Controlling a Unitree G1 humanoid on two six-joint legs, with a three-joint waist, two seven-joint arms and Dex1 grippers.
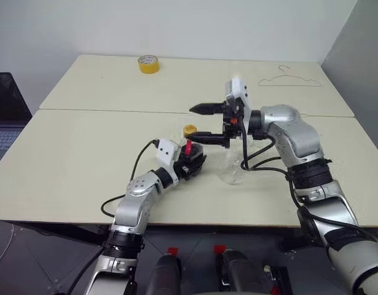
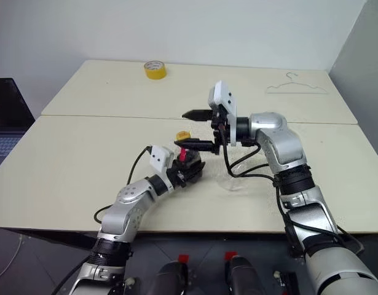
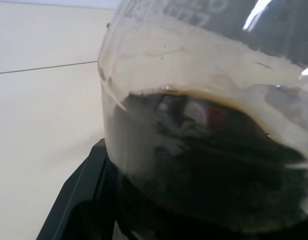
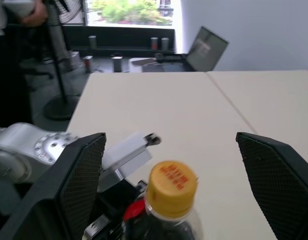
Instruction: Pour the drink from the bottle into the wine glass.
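Bottle [image 4: 169, 200] clear w/ yellow cap

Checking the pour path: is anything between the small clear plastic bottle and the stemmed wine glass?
Nothing stands between them on the table. But the bottle, held in the left gripper, has its yellow screw cap on, blocking the drink from the wine glass.

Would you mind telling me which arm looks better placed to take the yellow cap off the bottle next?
The right, probably. The right gripper has its fingers wide open either side of the yellow cap. The left gripper is shut on the bottle, steadying it, so it isn't free.
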